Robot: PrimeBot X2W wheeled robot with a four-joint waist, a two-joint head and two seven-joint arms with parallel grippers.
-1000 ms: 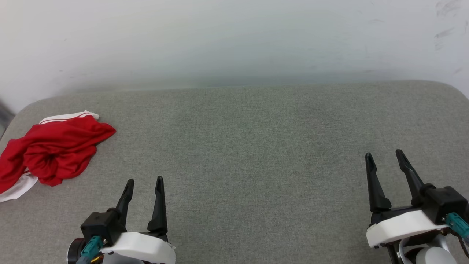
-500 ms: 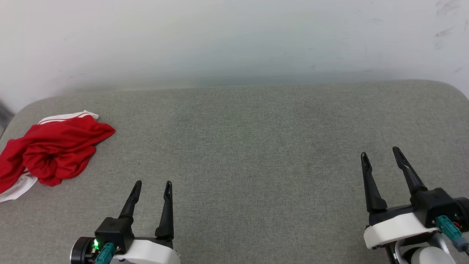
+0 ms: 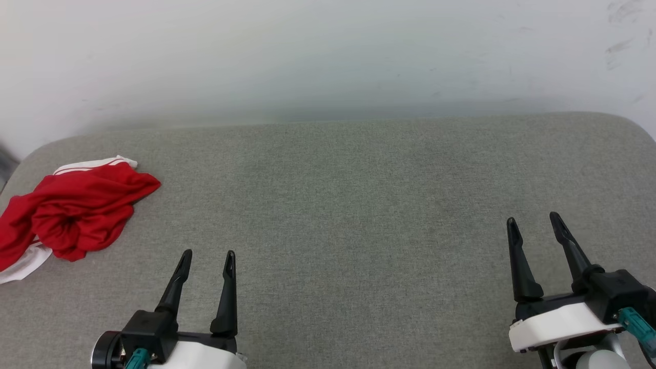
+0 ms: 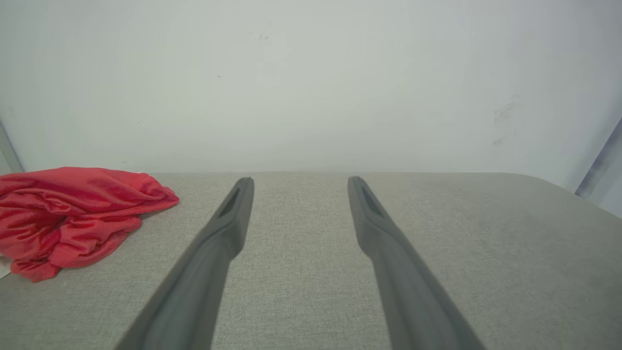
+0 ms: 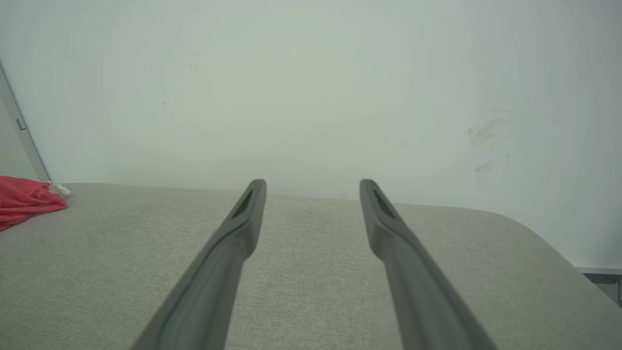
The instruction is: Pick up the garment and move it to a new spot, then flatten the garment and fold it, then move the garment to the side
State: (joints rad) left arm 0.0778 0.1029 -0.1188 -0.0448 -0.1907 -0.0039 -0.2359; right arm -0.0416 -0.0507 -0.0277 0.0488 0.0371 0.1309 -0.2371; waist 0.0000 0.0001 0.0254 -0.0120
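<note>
The garment point(image 3: 72, 212) lies crumpled at the far left of the grey cushioned surface point(image 3: 359, 205), red with white striped trim showing at its top and bottom edges. In the left wrist view the garment point(image 4: 73, 214) sits left of my fingers; the right wrist view catches the garment point(image 5: 26, 199) at its left edge. My left gripper point(image 3: 207, 254) stands open at the lower left, empty, to the right of the garment and apart from it. Far off at the lower right, my right gripper point(image 3: 533, 219) is open and empty too.
A white wall point(image 3: 328, 56) rises right behind the surface. The surface rounds off at its far right corner point(image 3: 635, 128) and far left corner point(image 3: 31, 154). A broad stretch of bare fabric lies between the grippers.
The left gripper drifted right then back a little, the right one is about where it was. The garment has not moved.
</note>
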